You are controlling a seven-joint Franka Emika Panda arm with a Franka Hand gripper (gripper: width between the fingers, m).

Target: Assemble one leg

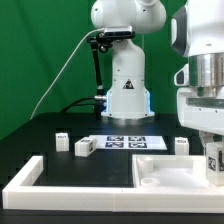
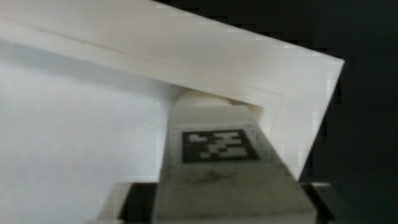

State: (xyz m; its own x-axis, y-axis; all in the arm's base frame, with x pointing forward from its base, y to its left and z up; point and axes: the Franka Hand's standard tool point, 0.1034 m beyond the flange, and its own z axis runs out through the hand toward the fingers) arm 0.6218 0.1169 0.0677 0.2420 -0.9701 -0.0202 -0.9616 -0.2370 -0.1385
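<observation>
The tool [image 1: 212,160] grips the leg [image 1: 213,156] tight between its 2 fingers [image 2: 135,203]. The leg [image 2: 219,145] shows its black-and-white tag and sits right at a corner of the big white tray [image 1: 160,163]. 3 other small legs [image 1: 83,147] lie on the black tabletop [image 1: 100,166].

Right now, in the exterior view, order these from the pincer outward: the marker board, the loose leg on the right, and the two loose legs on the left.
The pincer grips the leg at the exterior view's right.
1. right loose leg, just left of it.
2. marker board, centre.
3. inner left leg, left.
4. outer left leg, farthest left.
</observation>
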